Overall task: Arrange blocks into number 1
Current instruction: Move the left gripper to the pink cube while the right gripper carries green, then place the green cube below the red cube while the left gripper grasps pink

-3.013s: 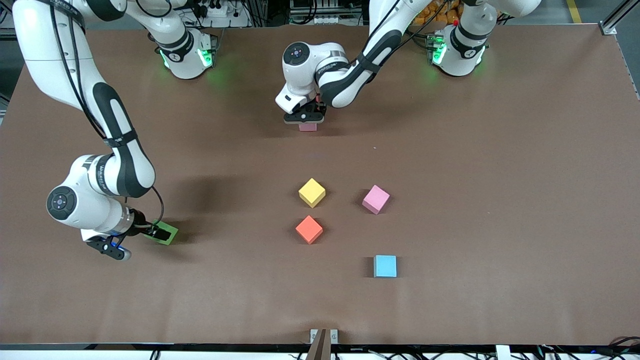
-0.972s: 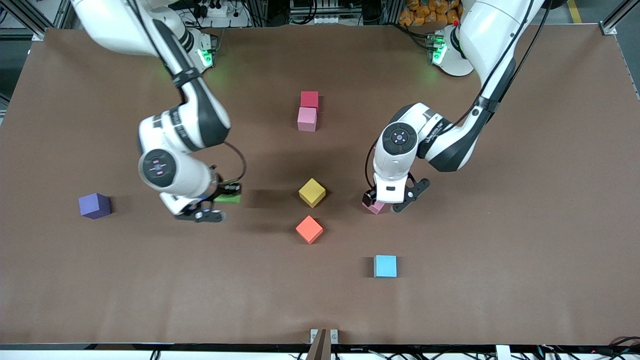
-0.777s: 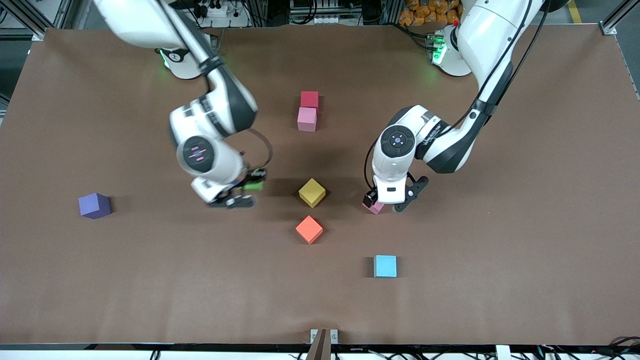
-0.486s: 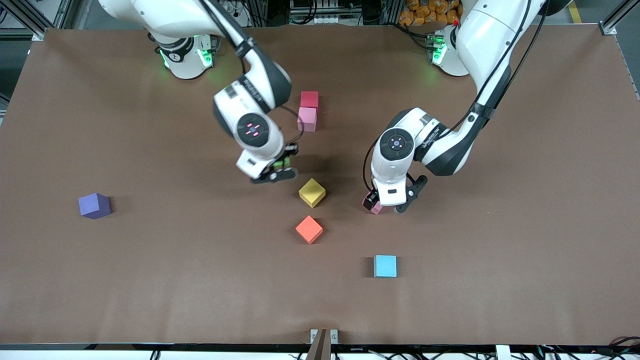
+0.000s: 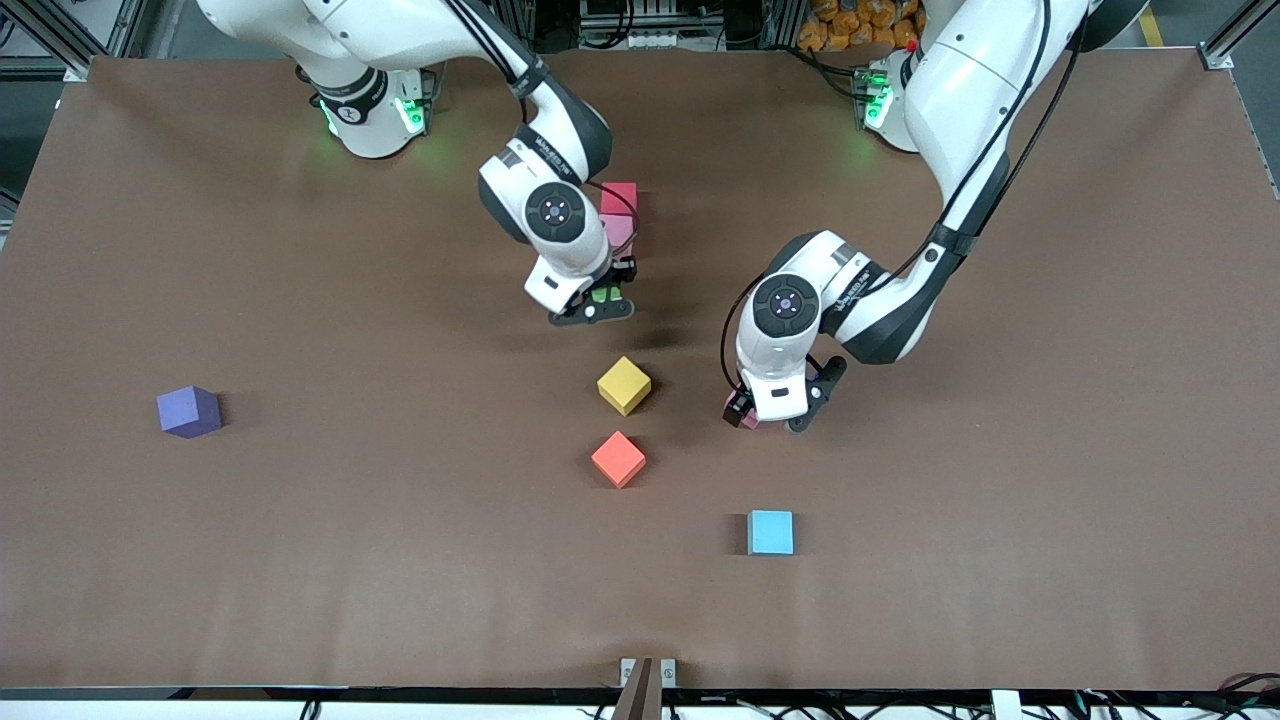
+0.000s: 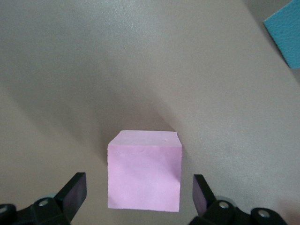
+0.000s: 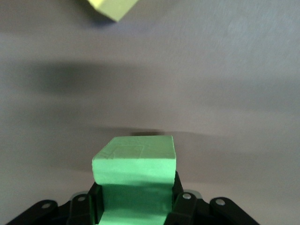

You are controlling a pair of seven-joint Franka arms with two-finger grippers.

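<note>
The green block [image 7: 135, 174] was clamped between the closed fingers of the right gripper [image 5: 597, 297], which had been carried from near the purple block [image 5: 188, 411] to just beside the stacked red block [image 5: 621, 197] and pink block [image 5: 619, 229]. The left gripper [image 5: 772, 413] was kept with its fingers [image 6: 74, 193] spread, apart from the second pink block [image 6: 144, 175] standing on the table [image 5: 300, 560] between them.
</note>
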